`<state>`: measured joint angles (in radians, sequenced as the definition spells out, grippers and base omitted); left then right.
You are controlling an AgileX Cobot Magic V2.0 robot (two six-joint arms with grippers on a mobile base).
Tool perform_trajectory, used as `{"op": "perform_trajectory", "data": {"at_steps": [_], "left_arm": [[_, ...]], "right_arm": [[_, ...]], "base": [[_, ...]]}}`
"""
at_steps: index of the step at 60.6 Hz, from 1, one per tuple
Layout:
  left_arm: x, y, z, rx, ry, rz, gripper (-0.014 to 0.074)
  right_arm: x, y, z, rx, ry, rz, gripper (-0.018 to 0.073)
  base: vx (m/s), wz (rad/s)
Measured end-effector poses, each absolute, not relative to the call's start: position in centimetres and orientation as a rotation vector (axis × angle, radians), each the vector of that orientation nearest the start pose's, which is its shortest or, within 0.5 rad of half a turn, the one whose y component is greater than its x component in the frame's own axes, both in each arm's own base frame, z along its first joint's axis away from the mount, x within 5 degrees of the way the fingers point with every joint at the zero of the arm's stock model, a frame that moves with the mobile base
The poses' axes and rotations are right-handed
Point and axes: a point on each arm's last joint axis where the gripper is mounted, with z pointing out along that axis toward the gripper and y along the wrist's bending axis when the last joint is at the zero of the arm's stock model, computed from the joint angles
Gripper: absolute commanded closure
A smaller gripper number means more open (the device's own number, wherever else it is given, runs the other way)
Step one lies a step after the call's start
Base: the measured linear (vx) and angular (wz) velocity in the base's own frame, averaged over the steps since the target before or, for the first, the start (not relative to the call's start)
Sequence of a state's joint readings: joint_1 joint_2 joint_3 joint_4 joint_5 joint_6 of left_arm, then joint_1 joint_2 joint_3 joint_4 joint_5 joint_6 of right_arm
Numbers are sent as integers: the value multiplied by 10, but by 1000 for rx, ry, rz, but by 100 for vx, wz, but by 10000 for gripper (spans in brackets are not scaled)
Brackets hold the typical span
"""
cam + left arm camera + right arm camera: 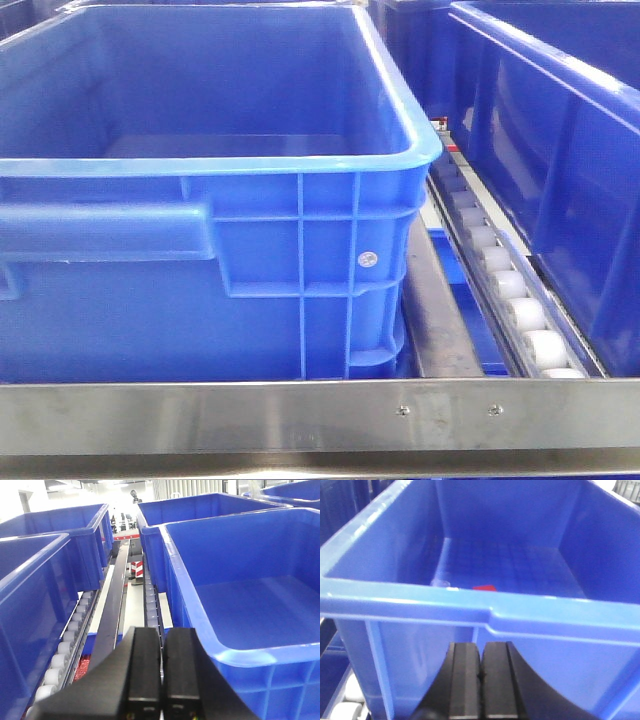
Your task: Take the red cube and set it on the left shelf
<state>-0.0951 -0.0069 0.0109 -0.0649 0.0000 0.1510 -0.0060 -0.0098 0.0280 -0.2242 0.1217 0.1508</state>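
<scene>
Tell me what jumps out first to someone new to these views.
Large blue plastic crates fill every view, sitting on a stainless steel rack with a brushed front rail and white roller tracks. In the right wrist view, a small red cube peeks over a crate rim, just beyond the shut right claw. The left claw is shut too.

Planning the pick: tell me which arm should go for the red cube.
Right, probably. The right gripper, shut and empty, faces the blue crate where the red cube shows just over the rim. The left gripper, also shut, shows no cube in its view.
</scene>
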Motion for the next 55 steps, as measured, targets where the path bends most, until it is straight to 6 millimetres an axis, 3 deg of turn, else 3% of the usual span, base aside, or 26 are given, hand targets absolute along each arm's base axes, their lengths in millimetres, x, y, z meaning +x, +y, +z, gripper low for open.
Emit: {"op": "perform_trajectory", "data": {"at_steps": [55], "left_arm": [[56, -5, 210, 135, 1481, -7, 491]], "right_arm": [[57, -2, 193, 17, 1619, -16, 503]], "base": [[0, 0]]}}
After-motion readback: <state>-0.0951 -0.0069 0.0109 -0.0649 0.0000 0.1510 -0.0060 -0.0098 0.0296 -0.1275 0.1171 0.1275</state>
